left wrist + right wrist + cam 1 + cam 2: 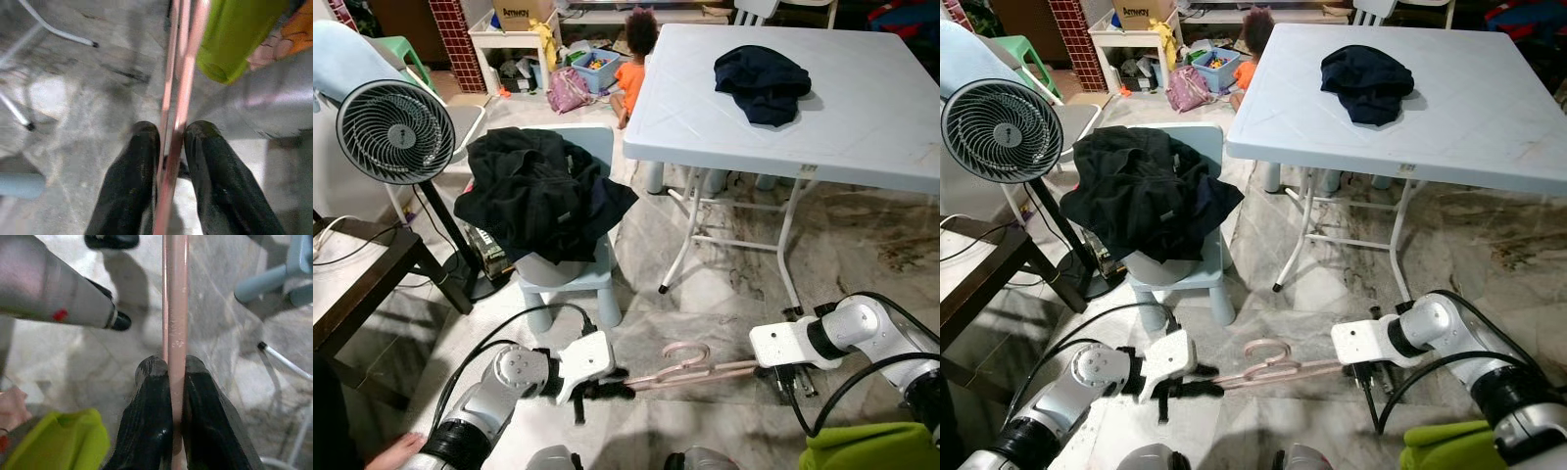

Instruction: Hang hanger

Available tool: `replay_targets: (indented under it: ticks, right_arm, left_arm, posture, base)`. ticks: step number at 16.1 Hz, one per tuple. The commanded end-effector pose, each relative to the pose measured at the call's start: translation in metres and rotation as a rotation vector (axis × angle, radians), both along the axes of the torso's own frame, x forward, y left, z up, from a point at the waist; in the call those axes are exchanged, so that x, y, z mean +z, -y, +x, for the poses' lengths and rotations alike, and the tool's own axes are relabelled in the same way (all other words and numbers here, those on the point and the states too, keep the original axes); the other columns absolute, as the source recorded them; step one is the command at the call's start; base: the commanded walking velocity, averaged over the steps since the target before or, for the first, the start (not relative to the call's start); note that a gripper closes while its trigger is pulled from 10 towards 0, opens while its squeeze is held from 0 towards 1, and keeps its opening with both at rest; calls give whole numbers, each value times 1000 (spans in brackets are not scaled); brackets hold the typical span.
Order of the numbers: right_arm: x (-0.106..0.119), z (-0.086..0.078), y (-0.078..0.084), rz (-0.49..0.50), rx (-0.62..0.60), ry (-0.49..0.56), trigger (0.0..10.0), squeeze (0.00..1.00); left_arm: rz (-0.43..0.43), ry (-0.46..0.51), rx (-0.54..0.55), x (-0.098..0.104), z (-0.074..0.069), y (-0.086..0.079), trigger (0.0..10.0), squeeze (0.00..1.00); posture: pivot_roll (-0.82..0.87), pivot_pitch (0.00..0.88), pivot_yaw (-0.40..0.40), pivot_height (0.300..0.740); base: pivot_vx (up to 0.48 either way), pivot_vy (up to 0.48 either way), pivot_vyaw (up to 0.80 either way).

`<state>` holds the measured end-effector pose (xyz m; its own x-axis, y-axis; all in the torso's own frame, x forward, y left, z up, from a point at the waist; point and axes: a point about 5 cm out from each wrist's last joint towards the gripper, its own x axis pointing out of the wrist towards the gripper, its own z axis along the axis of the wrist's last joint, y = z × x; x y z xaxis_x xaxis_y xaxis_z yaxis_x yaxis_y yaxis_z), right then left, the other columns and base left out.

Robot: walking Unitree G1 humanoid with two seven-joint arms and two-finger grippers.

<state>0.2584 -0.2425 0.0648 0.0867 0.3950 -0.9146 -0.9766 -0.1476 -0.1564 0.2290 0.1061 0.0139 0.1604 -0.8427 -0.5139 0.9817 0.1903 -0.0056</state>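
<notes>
A pink hanger (690, 368) hangs level above the marble floor, hook upward, held between both arms. My left gripper (619, 381) is shut on its left end; in the left wrist view the black fingers (132, 181) pinch the pink bars (177, 98). My right gripper (760, 366) is shut on its right end; in the right wrist view the fingers (203, 421) clamp the pink bar (176, 298).
A small blue chair (570, 279) heaped with dark clothes (540, 196) stands just ahead. A white folding table (862, 108) with a dark garment (762, 82) is ahead right. A standing fan (395, 131) and a dark table (357, 284) are on the left. A child (634, 61) sits beyond. A bare foot shows at lower left.
</notes>
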Motion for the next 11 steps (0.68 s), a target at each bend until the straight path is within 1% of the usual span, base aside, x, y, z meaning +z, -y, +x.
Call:
replay_targets:
  ticks: [1, 2, 4, 5, 6, 7, 8, 9, 10, 11]
  right_arm:
    - [3, 8, -1, -22, 8, 59, 0, 0]
    - [1, 11, 3, -59, 1, 89, 0, 0]
    - [-1, 14, 7, -88, -16, 120, 0, 0]
    - [-3, 18, 12, -119, -42, 179, 0, 0]
    - [-4, 21, 13, -115, -67, 212, 0, 0]
    - [-7, 25, 13, -70, -145, 264, 0, 0]
    - [-12, 26, 12, 12, -264, 289, 0, 0]
    - [-14, 26, 11, 52, -319, 304, 0, 0]
    - [-22, 21, 10, 124, -408, 296, 0, 0]
    - [-27, 19, 10, 158, -480, 295, 0, 0]
  left_arm:
    - [7, 54, 27, 7, 8, -4, 10000, 1000]
    - [12, 95, 33, 12, 12, -6, 10000, 1000]
    - [18, 116, 56, 16, 16, -8, 10000, 1000]
    - [13, 135, 81, 18, 18, -11, 10000, 1000]
    - [8, 146, 100, 20, 18, -12, 10000, 1000]
    - [-11, 182, 172, 21, 21, -16, 10000, 1000]
    - [-44, 196, 280, 21, 23, -22, 10000, 1000]
    - [-55, 210, 330, 21, 22, -25, 10000, 1000]
    - [-86, 224, 434, 21, 22, -30, 10000, 1000]
    - [-96, 231, 490, 20, 22, -34, 10000, 1000]
  posture:
    - [-93, 0, 36, 740]
    - [-93, 0, 36, 740]
    - [-86, 0, 33, 740]
    - [-89, 0, 32, 740]
    - [-88, 0, 32, 740]
    - [-87, 0, 31, 740]
    - [-86, 0, 29, 740]
    - [-83, 0, 27, 740]
    - [-83, 0, 27, 740]
    - [-82, 0, 26, 740]
  base:
    - [0, 0, 0]
    - [0, 0, 0]
    - [0, 0, 0]
    - [0, 0, 0]
    - [0, 0, 0]
    - [0, 0, 0]
    - [0, 0, 0]
    - [0, 0, 0]
    - [0, 0, 0]
    - [0, 0, 0]
